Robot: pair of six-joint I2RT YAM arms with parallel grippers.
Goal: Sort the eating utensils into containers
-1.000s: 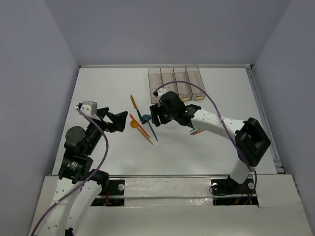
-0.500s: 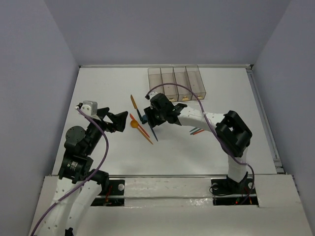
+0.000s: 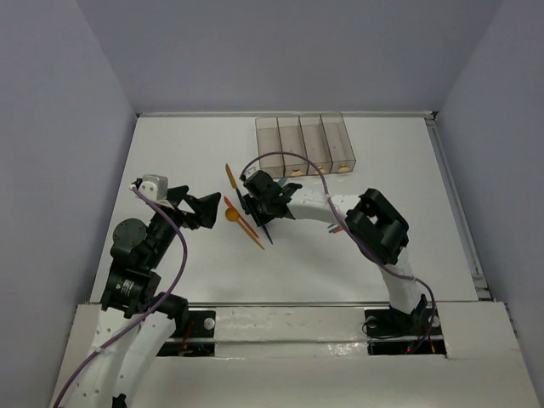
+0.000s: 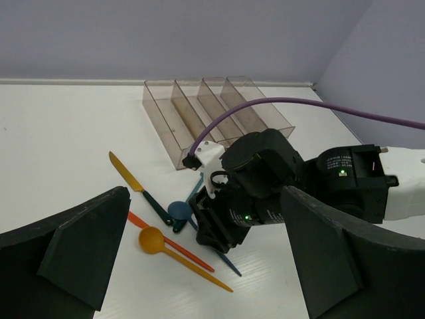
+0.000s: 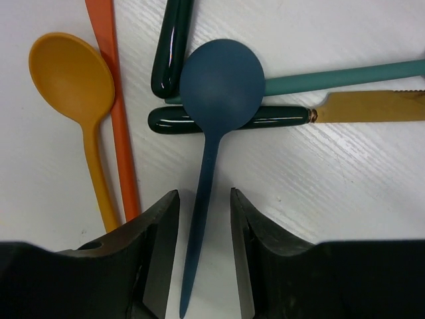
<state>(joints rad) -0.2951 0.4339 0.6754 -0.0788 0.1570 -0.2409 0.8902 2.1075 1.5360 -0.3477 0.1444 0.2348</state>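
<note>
Your right claw (image 5: 204, 203) is half open w/ tips either side of the blue spoon (image 5: 222, 80) handle, no pinch yet. Spoon's on the surface (image 3: 187, 153) in the pile (image 4: 153, 239), not in the bins (image 3: 306, 140), so most sorting's prob. left.

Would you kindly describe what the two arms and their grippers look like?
Both arms, left arm and right arm, have white link shells with black joint housings. A purple cable runs along each to the wrist. The left gripper and right gripper are matte black with broad wedge-shaped jaws. Small green lights glow on the right wrist.
</note>
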